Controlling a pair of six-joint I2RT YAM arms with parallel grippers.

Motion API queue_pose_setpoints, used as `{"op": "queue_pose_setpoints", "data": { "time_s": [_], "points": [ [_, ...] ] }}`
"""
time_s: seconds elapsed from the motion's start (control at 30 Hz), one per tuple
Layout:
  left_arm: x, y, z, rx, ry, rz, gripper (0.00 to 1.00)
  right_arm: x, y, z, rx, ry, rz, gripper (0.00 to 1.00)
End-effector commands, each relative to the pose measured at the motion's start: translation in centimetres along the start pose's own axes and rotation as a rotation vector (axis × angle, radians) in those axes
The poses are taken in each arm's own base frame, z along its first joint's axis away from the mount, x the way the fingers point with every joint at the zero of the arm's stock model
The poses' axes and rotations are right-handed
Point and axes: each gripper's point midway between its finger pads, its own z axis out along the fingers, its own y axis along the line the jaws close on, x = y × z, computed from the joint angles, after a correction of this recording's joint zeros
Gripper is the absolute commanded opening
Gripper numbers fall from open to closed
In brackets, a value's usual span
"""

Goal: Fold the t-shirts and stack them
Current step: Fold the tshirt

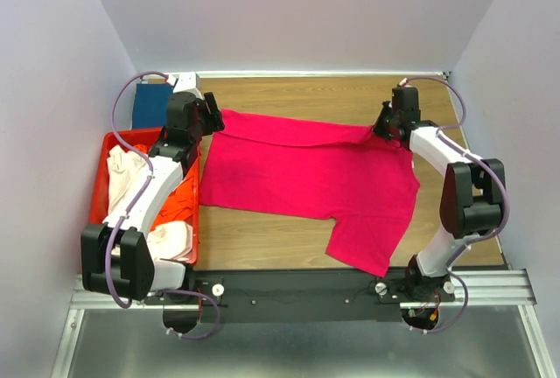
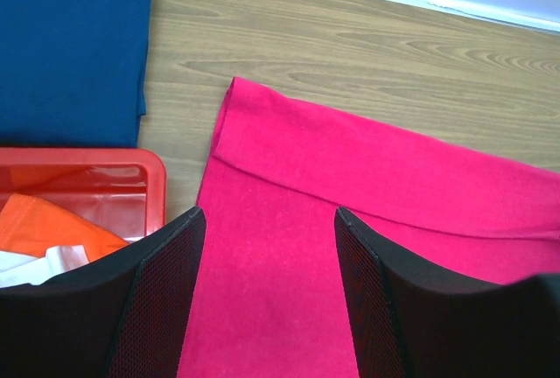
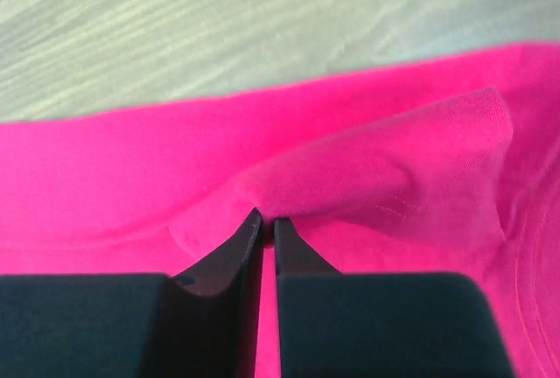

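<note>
— Where is the bright magenta-pink cloth t-shirt [image 1: 306,177] laid?
— Mid-frame. Its upper-right fold is pinched by the right gripper [image 3: 267,220]; the left gripper [image 2: 269,213] is held open at its upper-left corner.

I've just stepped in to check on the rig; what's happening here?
Two robot arms are working on a pink t-shirt spread on the wooden table. The right gripper is shut on a pinch of cloth at the shirt's far right edge. The left gripper hangs open over the shirt's far left corner, where the edge is turned over. A dark blue t-shirt lies beyond the red crate, which holds an orange t-shirt and a cream t-shirt.
</note>
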Motion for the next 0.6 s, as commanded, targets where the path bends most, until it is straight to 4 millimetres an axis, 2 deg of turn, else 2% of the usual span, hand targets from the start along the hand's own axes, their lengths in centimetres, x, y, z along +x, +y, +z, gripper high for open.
{"op": "queue_pose_setpoints", "data": {
  "time_s": [0.0,0.03,0.1,0.27,0.4,0.5,0.57],
  "points": [
    [-0.2,-0.3,0.3,0.009,-0.003,0.014,0.69,0.8,0.2,2.0,0.011,0.072,-0.026,0.18],
    [-0.2,-0.3,0.3,0.008,-0.002,0.016,0.68,0.2,0.5,1.9,0.005,0.061,-0.028,0.20],
    [-0.1,-0.2,0.4,0.006,0.002,0.016,0.68,0.5,0.5,2.8,0.006,0.079,-0.033,0.24],
    [0.3,-0.2,0.6,0.005,0.013,0.018,0.68,-0.5,1.0,2.6,-0.005,0.059,-0.032,0.45],
    [0.4,-0.4,0.8,0.012,0.022,0.017,0.68,-1.3,1.1,1.0,-0.015,0.028,-0.012,0.50],
    [0.5,-0.3,0.8,0.014,0.027,0.015,0.68,-1.0,1.4,0.4,-0.066,0.042,0.013,0.50],
    [0.6,-0.4,0.8,0.017,0.028,0.014,0.68,-0.8,0.7,0.4,-0.083,0.044,0.070,0.50]
  ]
}}
